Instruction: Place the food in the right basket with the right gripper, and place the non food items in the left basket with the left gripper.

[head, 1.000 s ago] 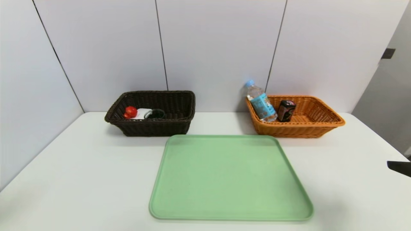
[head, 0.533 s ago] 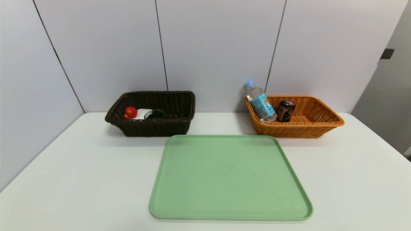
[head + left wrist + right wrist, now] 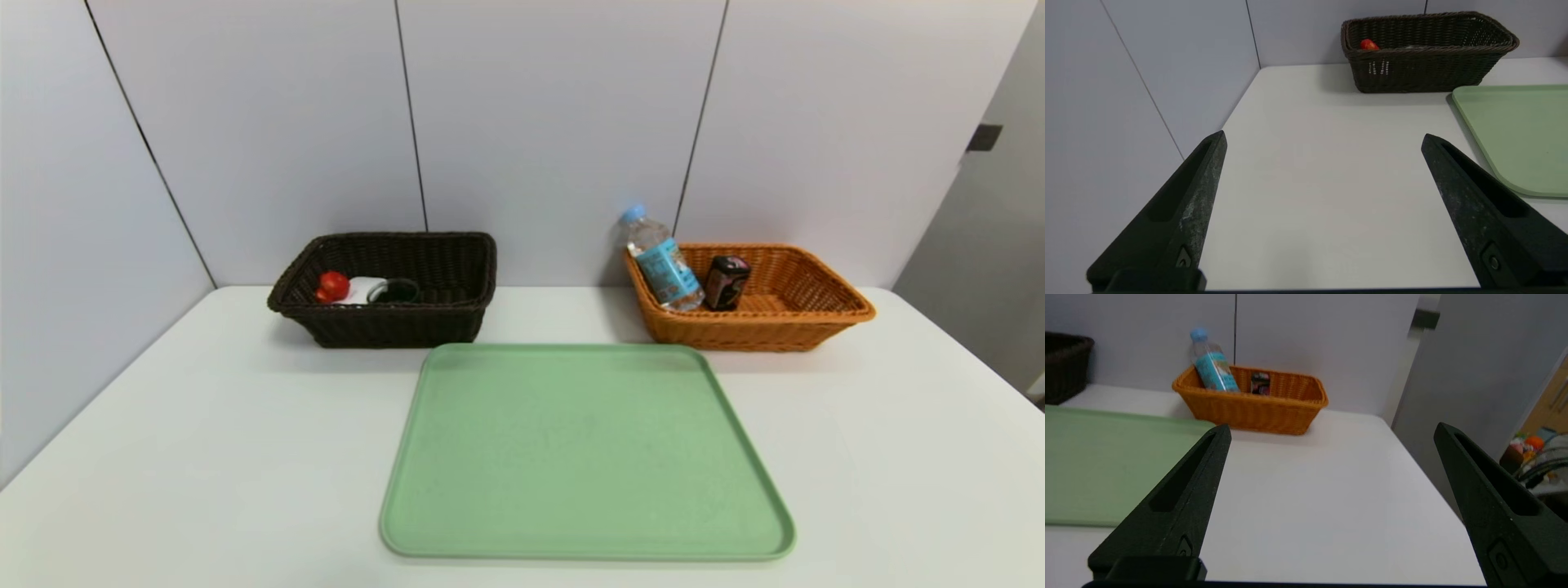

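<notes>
The orange right basket [image 3: 804,322] at the back right holds the food: a water bottle [image 3: 663,263] leaning on its left wall and a small black box [image 3: 727,282]. The dark left basket [image 3: 384,325] at the back left holds the non food items: a red duck [image 3: 331,285], a white case [image 3: 362,287] and a black-rimmed glass bowl [image 3: 395,290]. Neither arm shows in the head view. My left gripper [image 3: 1323,139] is open over bare table, well short of the dark basket [image 3: 1425,61]. My right gripper [image 3: 1333,430] is open over bare table, short of the orange basket [image 3: 1253,408].
A green tray [image 3: 584,449] with nothing on it lies in the middle of the white table [image 3: 204,441]. Wall panels close off the back and left. The table's right edge [image 3: 1429,477] drops off beside my right gripper.
A second ago a dark tip of my right gripper showed at the head view's right edge; it has since drawn out of that view. The baskets and their contents have not moved.
</notes>
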You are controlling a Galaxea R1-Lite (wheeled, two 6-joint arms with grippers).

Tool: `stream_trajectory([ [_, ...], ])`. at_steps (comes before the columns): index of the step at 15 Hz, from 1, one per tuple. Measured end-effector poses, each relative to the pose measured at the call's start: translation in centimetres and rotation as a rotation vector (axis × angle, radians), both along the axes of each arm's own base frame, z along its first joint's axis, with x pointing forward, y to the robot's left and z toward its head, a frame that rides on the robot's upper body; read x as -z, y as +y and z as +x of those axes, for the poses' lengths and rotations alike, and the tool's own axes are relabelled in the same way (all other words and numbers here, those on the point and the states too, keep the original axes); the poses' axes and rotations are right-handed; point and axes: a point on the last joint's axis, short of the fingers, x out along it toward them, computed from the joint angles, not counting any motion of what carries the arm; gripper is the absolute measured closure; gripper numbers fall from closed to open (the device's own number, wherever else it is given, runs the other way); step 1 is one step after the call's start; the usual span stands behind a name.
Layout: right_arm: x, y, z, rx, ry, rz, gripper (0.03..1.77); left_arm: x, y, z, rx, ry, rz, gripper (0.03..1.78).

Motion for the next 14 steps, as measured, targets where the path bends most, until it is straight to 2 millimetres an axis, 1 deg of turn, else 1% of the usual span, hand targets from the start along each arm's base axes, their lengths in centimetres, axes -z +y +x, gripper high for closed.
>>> stream_trajectory([
  [1,0.3,0.0,0.3,-0.006,-0.056,-0.011,0.09,0.7,0.0,0.6,0.009,-0.032,0.022,0.12],
  [3,1.7,0.0,1.2,-0.012,-0.128,-0.023,0.09,2.8,0.0,2.1,0.015,-0.051,0.049,0.12],
  [5,2.7,0.1,1.6,-0.034,-0.129,-0.033,0.09,5.0,0.0,3.4,0.017,-0.071,0.077,0.12],
  [6,3.4,0.1,1.9,-0.054,-0.078,-0.032,0.09,5.5,0.0,3.7,0.021,-0.097,0.076,0.12],
  [7,4.3,0.2,2.2,-0.077,0.011,-0.018,0.09,6.0,0.0,3.9,0.037,-0.084,0.059,0.12],
  [9,6.5,0.2,2.6,-0.117,0.219,0.061,0.09,7.5,-0.1,4.2,0.098,0.028,-0.028,0.12],
  [10,7.0,0.2,2.6,-0.121,0.263,0.107,0.09,8.1,-0.1,4.3,0.105,0.079,-0.062,0.12],
  [11,7.1,0.2,2.6,-0.124,0.268,0.132,0.09,8.3,-0.1,4.3,0.107,0.096,-0.071,0.12],
  [14,7.1,0.2,2.6,-0.116,0.266,0.172,0.09,8.3,-0.1,4.3,0.106,0.098,-0.075,0.12],
])
